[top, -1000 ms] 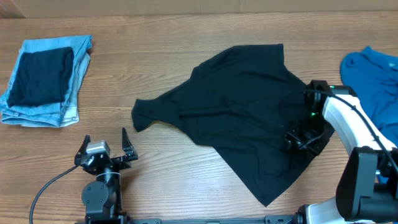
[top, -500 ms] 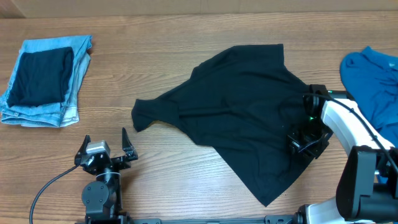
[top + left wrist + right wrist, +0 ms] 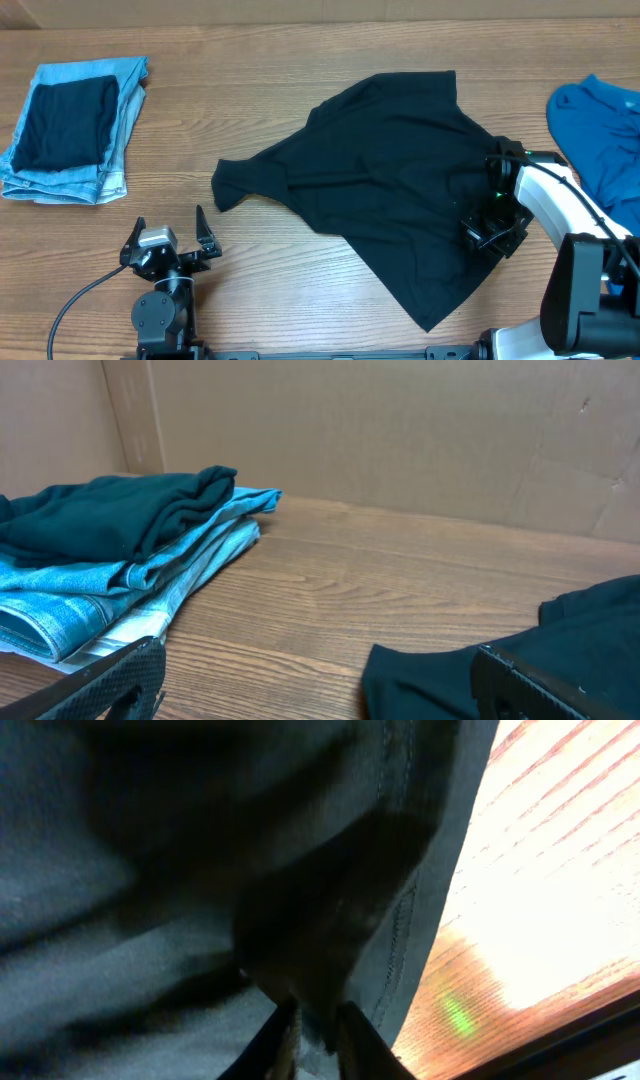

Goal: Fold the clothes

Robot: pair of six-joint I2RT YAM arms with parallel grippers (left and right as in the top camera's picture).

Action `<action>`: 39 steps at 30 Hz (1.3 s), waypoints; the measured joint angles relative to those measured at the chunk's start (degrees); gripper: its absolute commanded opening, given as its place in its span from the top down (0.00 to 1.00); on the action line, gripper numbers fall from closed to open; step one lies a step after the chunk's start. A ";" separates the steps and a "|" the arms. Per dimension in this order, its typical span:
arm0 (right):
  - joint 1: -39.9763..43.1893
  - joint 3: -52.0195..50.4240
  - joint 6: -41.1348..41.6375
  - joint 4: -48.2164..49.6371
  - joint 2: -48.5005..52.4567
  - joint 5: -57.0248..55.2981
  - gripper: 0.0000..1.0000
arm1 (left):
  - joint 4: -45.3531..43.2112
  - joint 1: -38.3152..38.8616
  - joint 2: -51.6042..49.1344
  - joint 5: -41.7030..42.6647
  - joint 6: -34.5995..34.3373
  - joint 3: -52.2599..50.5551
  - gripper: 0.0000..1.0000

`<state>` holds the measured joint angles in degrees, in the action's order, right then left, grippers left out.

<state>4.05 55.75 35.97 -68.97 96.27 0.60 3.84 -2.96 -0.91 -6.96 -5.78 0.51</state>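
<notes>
The clothes [image 3: 390, 190], a black T-shirt, lie spread and rumpled across the middle of the wooden table, one sleeve pointing left. My right gripper [image 3: 490, 226] sits on the shirt's right edge. In the right wrist view its two fingers stand slightly apart over the black fabric [image 3: 300, 920] near a stitched hem, with the gripper [image 3: 315, 1020] nearly shut. At the front left my left gripper [image 3: 168, 228] stands wide open and holds nothing. In the left wrist view the left gripper [image 3: 325, 690] frames bare wood, and the shirt's sleeve tip [image 3: 430, 675] lies just inside the right finger.
A folded pile of light-blue jeans [image 3: 115, 150] with a dark garment [image 3: 65, 125] on top lies at the far left, also visible in the left wrist view as the jeans [image 3: 120, 600]. A bright blue garment [image 3: 600, 130] lies at the right edge. A cardboard wall [image 3: 400, 430] backs the table.
My right gripper has nearly closed its fingers over the shirt's right edge and lowered slightly. The left arm has not moved.
</notes>
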 measured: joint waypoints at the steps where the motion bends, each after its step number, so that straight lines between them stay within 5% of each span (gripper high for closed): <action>1: 0.02 -0.02 -0.04 0.15 0.00 -0.22 0.55 | 0.00 0.00 0.00 0.00 0.00 0.00 0.00; 3: 0.04 -0.02 -0.24 0.85 0.00 -1.01 0.58 | 0.00 0.00 0.00 0.00 0.00 0.00 0.00; 6: 0.04 -0.04 0.11 2.36 0.00 -1.46 0.83 | 0.00 0.00 0.00 0.00 0.00 0.00 0.00; 9: 0.04 -0.04 -0.09 2.54 0.00 -1.42 0.96 | 0.00 0.00 0.00 0.00 0.00 0.00 0.00; 29: 0.04 -0.09 7.17 -2.40 0.00 -9.18 0.90 | 0.00 0.00 0.00 0.00 0.00 0.00 0.00; 33: 0.04 -0.09 7.87 -1.88 0.00 -9.79 0.64 | 0.00 0.00 0.00 0.00 0.02 0.00 0.00; 39: 0.04 -2.47 8.44 1.09 0.00 -10.08 0.62 | 0.00 0.00 0.00 0.00 0.00 0.00 0.00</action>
<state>4.10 53.28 44.40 -67.88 96.27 -9.47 3.84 -2.96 -0.91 -6.96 -5.78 0.51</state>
